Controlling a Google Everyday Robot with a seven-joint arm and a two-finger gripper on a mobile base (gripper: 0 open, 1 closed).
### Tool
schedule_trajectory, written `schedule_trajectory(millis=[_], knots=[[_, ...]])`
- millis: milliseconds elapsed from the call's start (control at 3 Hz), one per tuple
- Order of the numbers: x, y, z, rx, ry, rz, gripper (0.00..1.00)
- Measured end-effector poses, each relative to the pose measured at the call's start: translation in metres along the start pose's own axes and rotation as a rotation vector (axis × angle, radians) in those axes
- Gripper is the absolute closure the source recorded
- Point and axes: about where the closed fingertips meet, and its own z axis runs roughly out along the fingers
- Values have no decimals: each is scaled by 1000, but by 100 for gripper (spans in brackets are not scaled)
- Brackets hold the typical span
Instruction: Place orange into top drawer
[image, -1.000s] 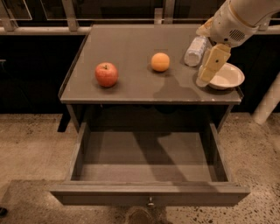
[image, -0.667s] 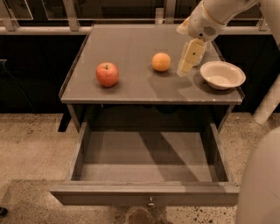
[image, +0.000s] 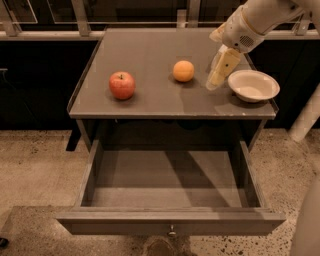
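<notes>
The orange (image: 183, 70) sits on the grey table top (image: 150, 55), right of centre. My gripper (image: 215, 82) hangs from the arm at the upper right, pointing down at the table top just right of the orange, between it and a white bowl, holding nothing that I can see. The top drawer (image: 170, 220) is pulled wide open below the table top. It is empty, with a small metal knob (image: 172, 231) at the centre of its front panel.
A red apple (image: 122, 85) with a stem lies on the left part of the table top. A white bowl (image: 253, 85) stands near the right edge. A low clear rim runs along the table's sides. Speckled floor surrounds the open drawer.
My gripper has moved left from over the white bowl to a spot just right of the orange. The orange, apple and drawer have not moved.
</notes>
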Motion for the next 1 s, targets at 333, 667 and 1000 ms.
schedule_trajectory(millis=[333, 667, 1000], knots=[[15, -9, 10, 43, -74, 45, 0], [22, -21, 24, 61, -129, 66, 0], [20, -37, 36, 70, -174, 66, 0]])
